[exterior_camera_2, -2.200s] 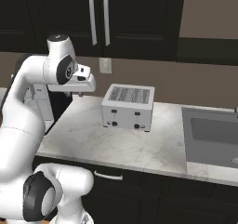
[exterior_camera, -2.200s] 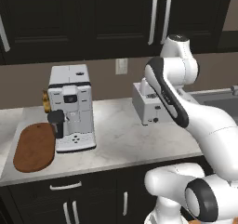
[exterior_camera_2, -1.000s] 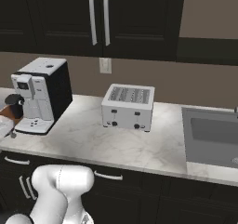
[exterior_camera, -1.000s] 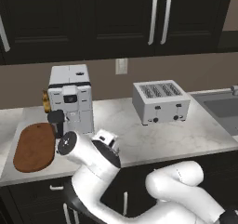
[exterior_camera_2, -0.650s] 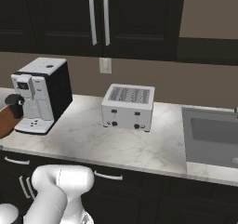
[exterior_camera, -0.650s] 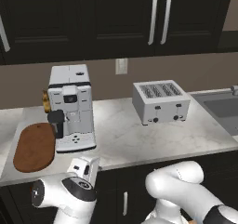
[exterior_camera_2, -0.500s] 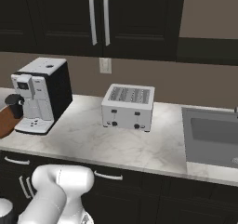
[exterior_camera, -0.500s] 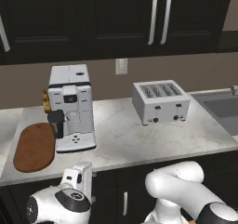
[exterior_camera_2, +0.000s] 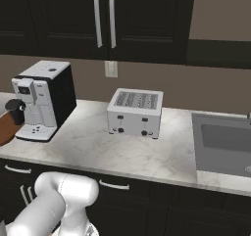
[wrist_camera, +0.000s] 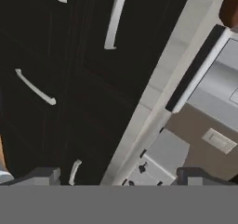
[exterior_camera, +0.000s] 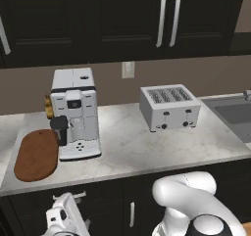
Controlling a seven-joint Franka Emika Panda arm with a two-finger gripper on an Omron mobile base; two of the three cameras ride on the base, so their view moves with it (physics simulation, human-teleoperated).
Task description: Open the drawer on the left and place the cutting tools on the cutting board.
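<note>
**Arm reaching low in front of the cabinets, drawer closed**

The white arm is bending down below the counter edge. In the left base view its hand is sitting at the bottom left, in front of the black cabinet fronts, just under the short silver bar handle of the drawer. The drawer front is lying flush with the other fronts, so it is looking closed.

In the hand view the gripper is pointing along the cabinet fronts, and the picture is rolling strongly to one side. Its two dark tips are standing far apart at the bottom, with nothing between them, so the pincer is open. Several silver handles are crossing the black fronts ahead of it. I cannot tell which of them belongs to the drawer.

The cutting board is lying flat on the pale marble counter, at its left end, just beside the coffee machine. Nothing is resting on the board. In the right base view only a brown edge of it is showing at the left border, beside the machine.

The toaster is standing more to the right on the counter, well apart from the coffee machine. The sink is lying at the right end. The cutting tools are not showing to me anywhere.
</note>
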